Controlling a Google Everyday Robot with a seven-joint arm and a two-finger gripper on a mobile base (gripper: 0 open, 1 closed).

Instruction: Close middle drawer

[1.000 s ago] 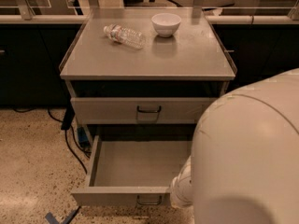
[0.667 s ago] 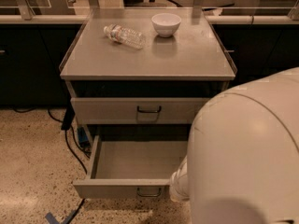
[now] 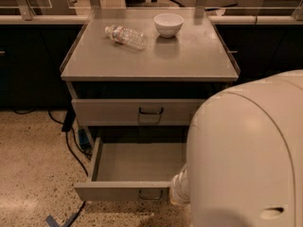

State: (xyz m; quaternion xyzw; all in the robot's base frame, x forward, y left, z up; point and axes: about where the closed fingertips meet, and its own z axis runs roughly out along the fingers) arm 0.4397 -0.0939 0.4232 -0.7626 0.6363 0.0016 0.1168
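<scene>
Middle drawer [image 3: 133,163]: pulled well out toward the near side, tray bare, front panel low in view with its small bar handle [image 3: 151,194] at centre.

Gripper [image 3: 178,194]: just right of the handle on the drawer front, touching or just beside it. It is mostly hidden by the arm's white shell [image 3: 246,155], so whether it is clenched or released I cannot tell.

Step in hand, as judged: push the front straight toward the far side. Contact is off-centre, so a slow, square push should keep the drawer from racking on its slides.

Top drawer [image 3: 118,112]: shut, just above.

Cabinet top [image 3: 151,63]: a plastic bottle [image 3: 125,36] on its side and a white bowl [image 3: 168,24], both clear of the drawer's travel.

Floor, left: dark cables [image 3: 71,148] near the drawer's left side, outside the tray. Nothing seen blocking its path.
</scene>
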